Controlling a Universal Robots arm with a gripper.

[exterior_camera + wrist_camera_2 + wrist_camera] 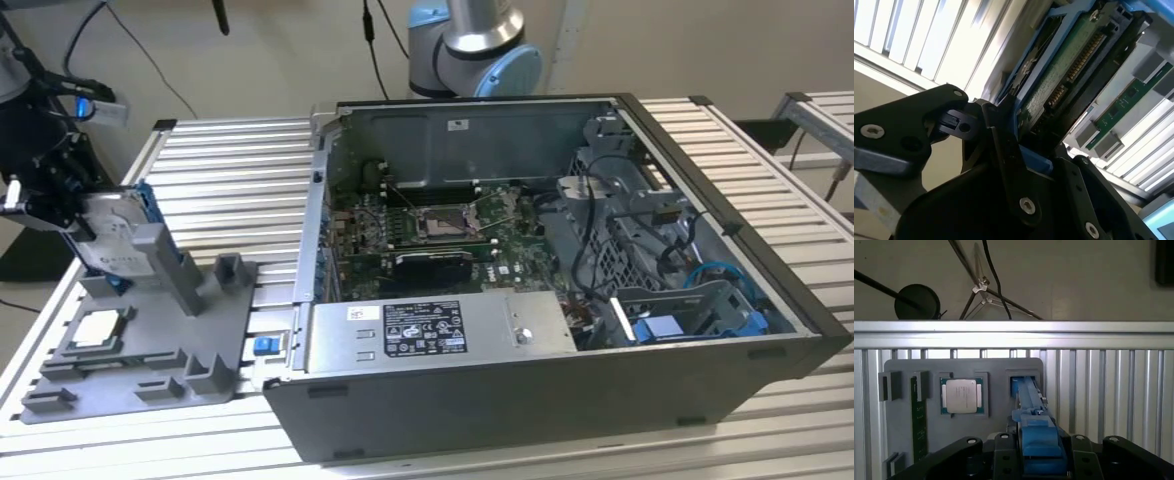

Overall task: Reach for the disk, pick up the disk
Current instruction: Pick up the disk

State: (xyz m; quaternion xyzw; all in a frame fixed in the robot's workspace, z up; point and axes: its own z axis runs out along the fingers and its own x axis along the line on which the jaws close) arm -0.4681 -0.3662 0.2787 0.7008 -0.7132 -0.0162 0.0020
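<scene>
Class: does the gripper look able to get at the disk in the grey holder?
Likely yes: the gripper sits right at the disk, the disk's blue edge lies within it, and nothing stands between them.

Silver metal disk (pixel 114 232), matt grey plastic holder (pixel 150 345)

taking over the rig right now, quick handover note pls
Gripper: shut on the blue edge of the disk.
Disk: standing on edge in its slot in the grey holder, beside the chip. The holder is to the exterior view's left of the open computer case.
Done: reach and grip.
Left: the disk is not yet lifted out of the slot.
</scene>
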